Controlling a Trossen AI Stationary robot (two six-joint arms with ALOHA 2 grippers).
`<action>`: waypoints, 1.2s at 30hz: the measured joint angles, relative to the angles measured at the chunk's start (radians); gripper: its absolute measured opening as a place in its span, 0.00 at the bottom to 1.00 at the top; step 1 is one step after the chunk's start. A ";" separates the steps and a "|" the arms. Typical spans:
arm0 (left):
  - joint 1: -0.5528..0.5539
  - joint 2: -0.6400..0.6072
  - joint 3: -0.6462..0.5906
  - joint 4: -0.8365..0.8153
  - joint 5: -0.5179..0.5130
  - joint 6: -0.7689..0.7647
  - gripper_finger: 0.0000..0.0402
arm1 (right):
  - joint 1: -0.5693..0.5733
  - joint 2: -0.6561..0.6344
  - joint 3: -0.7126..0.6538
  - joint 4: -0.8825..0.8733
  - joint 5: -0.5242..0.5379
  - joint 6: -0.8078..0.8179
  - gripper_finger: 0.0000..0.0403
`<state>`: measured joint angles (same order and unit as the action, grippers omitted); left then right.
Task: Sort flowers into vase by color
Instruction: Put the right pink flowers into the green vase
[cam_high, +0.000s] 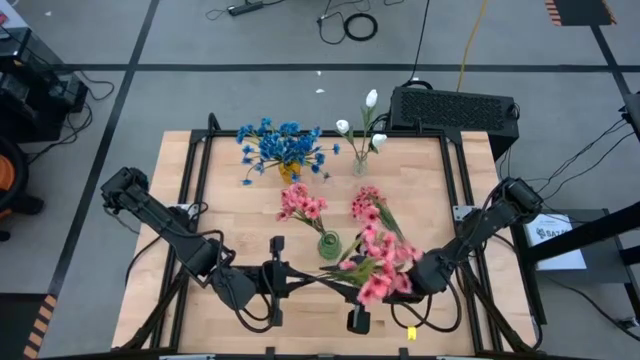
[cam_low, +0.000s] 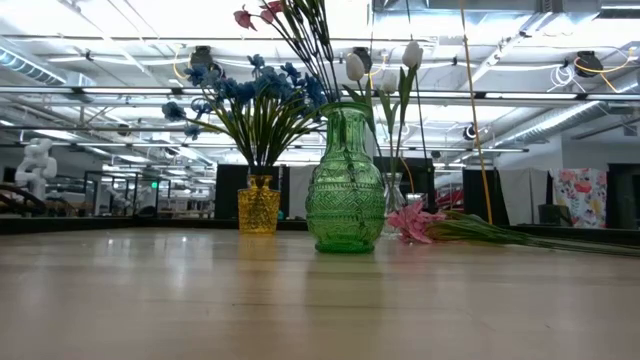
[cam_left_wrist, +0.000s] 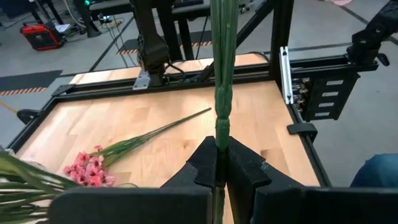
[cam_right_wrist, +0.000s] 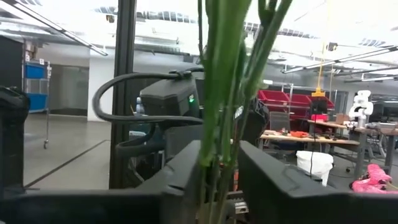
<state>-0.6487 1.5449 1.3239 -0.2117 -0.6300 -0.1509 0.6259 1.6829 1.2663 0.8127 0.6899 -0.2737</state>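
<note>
A: Why are both arms crowded at the near edge of the surface (cam_high: 180, 215)?

B: They appear to share one pink sprig (cam_high: 378, 268). The left pincer (cam_left_wrist: 217, 167) is pinched tight on the lower end of its green stem, which looks like steadying it, while the right pincer (cam_right_wrist: 219, 163) sits nearer the blooms, just in front of the green vase (cam_high: 328, 245).

A: Is the right one gripping?

B: Its fingers stand narrowly apart with several stems running up between them; whether they actually press on the stems I cannot tell. It could be a regrasp, judging by the pose.

A: And the rest of the flowers?

B: The blue flowers (cam_high: 282, 147) stand in the yellow vase (cam_low: 259, 205) at the far left. The white tulips (cam_high: 361, 126) stand in a clear vase (cam_high: 361, 164) at the far right. Some pink blooms (cam_high: 300, 205) already rise from the green vase in the middle, and another pink sprig (cam_left_wrist: 93, 168) lies flat on the wood to its right, so pink sorting looks unfinished.
</note>
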 joint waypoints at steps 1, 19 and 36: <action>-0.001 -0.003 0.000 -0.003 -0.001 0.000 0.06 | 0.005 -0.002 0.000 0.000 0.008 -0.001 0.20; -0.067 -0.034 0.001 -0.093 -0.064 -0.158 0.37 | 0.037 -0.029 -0.002 0.001 0.136 -0.063 0.01; -0.177 -0.121 0.001 -0.257 -0.219 -0.226 0.58 | 0.069 -0.162 -0.042 -0.605 0.284 0.206 0.00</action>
<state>-0.8253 1.4236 1.3251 -0.4688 -0.8493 -0.3766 0.6951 1.5212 1.2247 0.2076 0.9739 -0.0680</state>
